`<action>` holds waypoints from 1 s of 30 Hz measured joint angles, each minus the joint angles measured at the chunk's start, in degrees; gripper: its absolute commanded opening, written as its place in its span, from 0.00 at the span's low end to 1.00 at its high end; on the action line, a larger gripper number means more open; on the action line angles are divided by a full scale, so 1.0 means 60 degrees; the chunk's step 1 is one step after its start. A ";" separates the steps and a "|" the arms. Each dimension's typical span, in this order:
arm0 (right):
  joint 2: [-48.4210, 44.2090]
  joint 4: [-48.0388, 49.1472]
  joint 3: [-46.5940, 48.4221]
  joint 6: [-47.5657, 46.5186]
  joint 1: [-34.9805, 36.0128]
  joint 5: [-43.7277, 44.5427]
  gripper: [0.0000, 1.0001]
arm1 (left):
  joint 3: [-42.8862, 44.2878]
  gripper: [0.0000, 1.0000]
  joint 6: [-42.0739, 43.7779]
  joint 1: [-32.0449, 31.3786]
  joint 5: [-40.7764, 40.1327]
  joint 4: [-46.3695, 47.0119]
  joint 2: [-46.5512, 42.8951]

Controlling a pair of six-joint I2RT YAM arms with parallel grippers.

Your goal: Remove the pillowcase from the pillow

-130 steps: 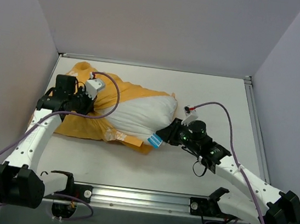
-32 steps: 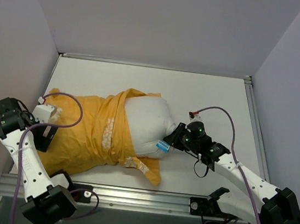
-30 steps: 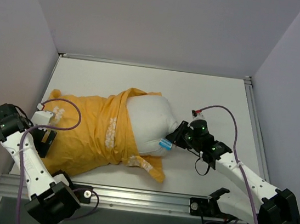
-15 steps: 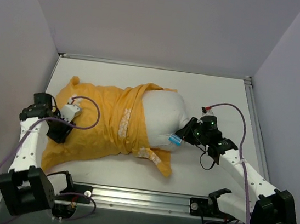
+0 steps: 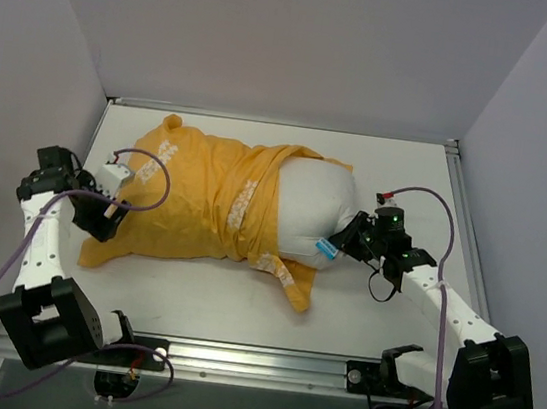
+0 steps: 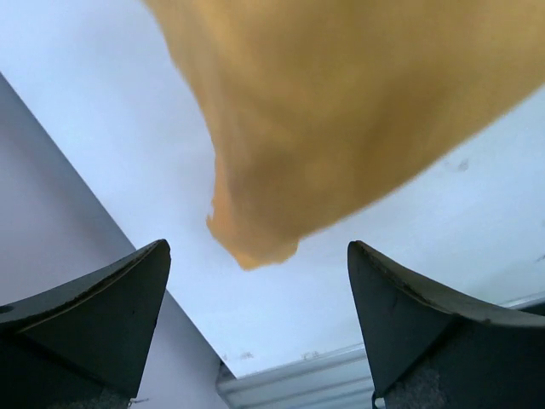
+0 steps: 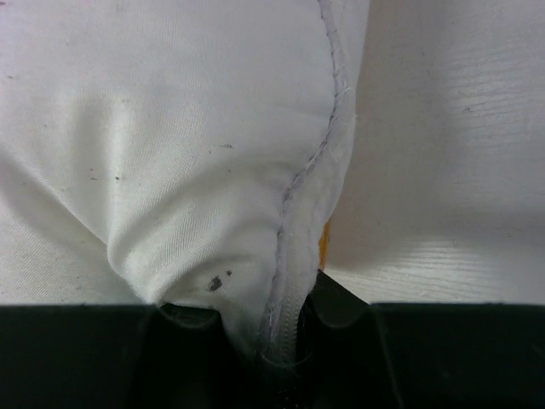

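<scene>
pillowcase (image 5: pixel 194 194): covers left part of pillow (image 5: pixel 316 202) | right end effector (image 5: pixel 348 239): gripping pillow corner

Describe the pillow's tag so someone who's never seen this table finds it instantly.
On the white table lies a bundle: orange pillowcase on the left, bare white pillow poking out on the right. At the pillow's near right corner, beside the right claw pinching it, sits a small tag, the only blue thing there.

Brightly, evenly lit from above; shadows soft and faint in top view. Blurred on pillowcase (image 6: pixel 341 111) in left wrist view. Sharp on pillow (image 7: pixel 170 128) seam in right wrist view, black along bottom edge.
</scene>
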 measured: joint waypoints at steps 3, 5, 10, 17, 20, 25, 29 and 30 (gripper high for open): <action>0.0149 0.0044 0.0040 -0.0062 -0.0015 -0.0087 0.00 | -0.0860 0.94 0.1118 0.1366 0.0164 -0.0262 -0.0663; 0.0222 0.0076 0.0040 -0.0109 -0.0015 -0.0149 0.00 | -0.1461 0.94 0.1610 0.1803 0.0051 -0.0251 -0.0936; 0.0397 0.0113 0.0040 -0.0153 -0.0015 -0.0215 0.00 | -0.2834 0.94 0.1698 0.1446 0.0055 0.0510 -0.0951; 0.0433 0.0131 0.0168 -0.0164 -0.0058 -0.0215 0.00 | -0.3687 0.36 0.0929 0.1202 0.0102 0.3206 -0.0372; 0.0437 0.0131 0.0251 -0.0200 -0.0255 -0.0248 0.00 | -0.4000 0.03 0.0699 0.1322 -0.0076 0.4299 0.0430; 0.0219 0.0033 0.0266 -0.0219 -0.1566 -0.1322 0.00 | -0.3552 0.02 0.0000 0.2310 0.0291 0.4637 0.0984; -0.0361 -0.0412 0.0270 -0.0492 -0.3544 -0.2178 0.00 | -0.1807 0.02 -0.0586 0.3501 0.0765 0.4302 0.1078; -0.0517 -0.0645 0.0284 -0.0576 -0.3996 -0.2393 0.00 | -0.1377 0.02 -0.0674 0.3668 0.0962 0.4200 0.1038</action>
